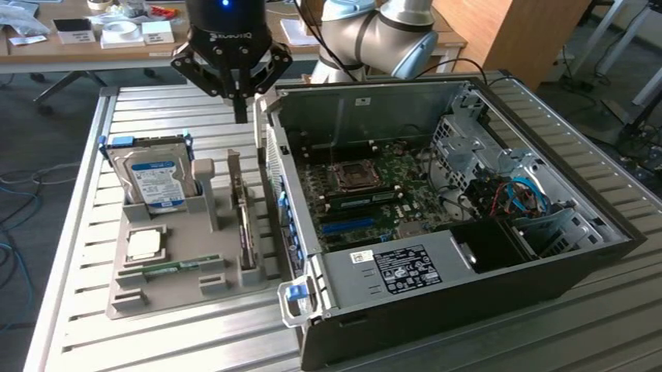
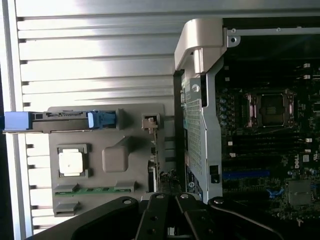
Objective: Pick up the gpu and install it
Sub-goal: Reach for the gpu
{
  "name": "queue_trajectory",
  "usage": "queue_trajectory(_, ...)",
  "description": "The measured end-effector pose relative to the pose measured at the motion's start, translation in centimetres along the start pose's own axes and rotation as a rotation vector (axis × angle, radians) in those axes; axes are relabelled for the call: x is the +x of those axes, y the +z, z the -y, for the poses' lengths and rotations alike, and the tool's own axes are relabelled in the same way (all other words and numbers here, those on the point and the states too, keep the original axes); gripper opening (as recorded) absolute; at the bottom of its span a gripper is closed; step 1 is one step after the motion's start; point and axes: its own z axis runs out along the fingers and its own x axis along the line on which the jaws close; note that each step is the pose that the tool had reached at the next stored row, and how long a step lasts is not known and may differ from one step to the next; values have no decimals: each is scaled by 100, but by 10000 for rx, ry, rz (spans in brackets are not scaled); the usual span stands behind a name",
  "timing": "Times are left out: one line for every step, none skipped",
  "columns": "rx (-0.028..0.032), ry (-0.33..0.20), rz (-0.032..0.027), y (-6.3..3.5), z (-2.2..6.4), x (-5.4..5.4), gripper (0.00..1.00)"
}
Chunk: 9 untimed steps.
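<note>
Computer case (image 1: 466, 310) lies open nearest you on the slatted tabletop (image 1: 155, 345); your gripper (image 1: 240, 116) hangs empty, fingers pressed together.
Exterior view: the gpu (image 1: 242, 221) stands on edge in the grey holder (image 1: 170, 298), just beside the case wall and below the gripper, and a hard drive (image 1: 155, 182) stands upright at the holder's far end. Wrist view: you see the gpu edge-on between holder and case, with a memory stick (image 2: 95, 189) standing on edge in its slot.
</note>
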Motion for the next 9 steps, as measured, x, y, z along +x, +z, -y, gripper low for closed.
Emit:
queue_trajectory(0,0,0,0,1,15,11)
queue_trajectory(0,0,0,-1,3,32,11)
queue_trajectory(0,0,0,-1,4,51,11)
queue_trajectory(0,0,0,-1,5,69,11)
queue_trajectory(1,0,0,-2,7,88,11)
queue_trajectory(1,0,-1,-3,8,105,11)
queue_trajectory(0,1,0,-3,9,120,11)
queue_trajectory(0,1,-1,-3,9,129,11)
queue_trajectory(1,1,-1,-3,10,135,11)
